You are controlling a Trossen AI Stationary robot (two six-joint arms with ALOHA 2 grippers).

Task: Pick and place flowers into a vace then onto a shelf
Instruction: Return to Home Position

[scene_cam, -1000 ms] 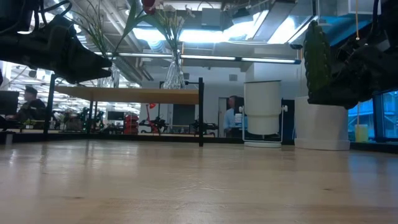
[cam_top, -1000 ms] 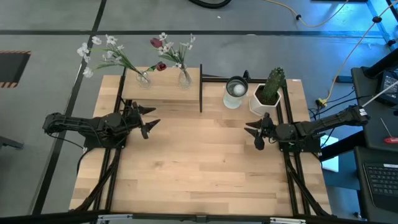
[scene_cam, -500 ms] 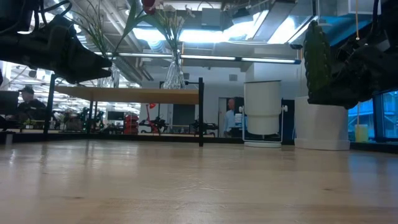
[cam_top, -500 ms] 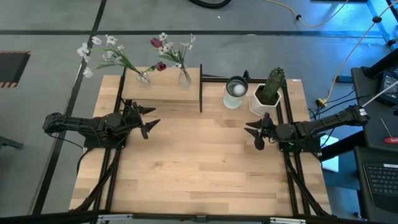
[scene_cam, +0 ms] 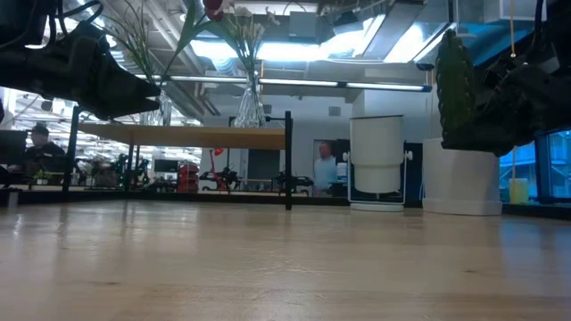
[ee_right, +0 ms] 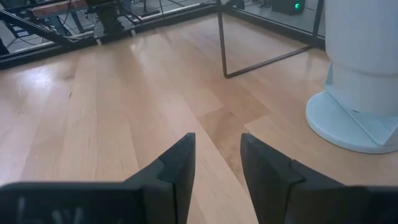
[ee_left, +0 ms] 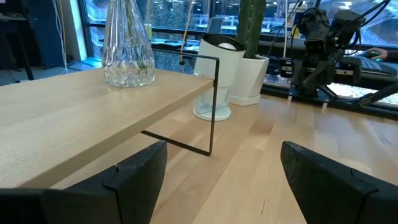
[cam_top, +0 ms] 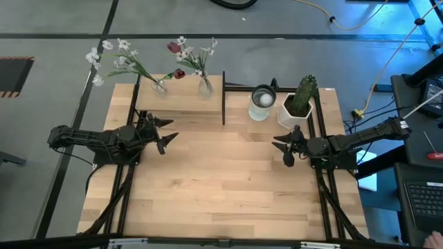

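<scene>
The flowers stand in two clear glass vases on the shelf (cam_top: pixel 181 99) at the table's far left. White blossoms (cam_top: pixel 111 59) lean out of the left vase (cam_top: pixel 160 88). Dark red tulips (cam_top: pixel 174 48) and white blossoms fill the right vase (cam_top: pixel 205 87). Both vases rest on their bases; one vase (ee_left: pixel 127 50) shows close in the left wrist view. My left gripper (cam_top: pixel 168 135) hovers open just in front of the shelf (ee_left: pixel 93 118). My right gripper (cam_top: pixel 281 147) hovers open, with a narrow gap, near the table's right edge in front of the cactus pot.
A white cylindrical container (cam_top: pixel 261 102) and a green cactus in a white pot (cam_top: pixel 299 101) stand at the far right of the table. The shelf's thin black post (cam_top: pixel 223 98) rises beside them. The wooden tabletop (cam_top: pixel 221 187) stretches between and in front of both arms.
</scene>
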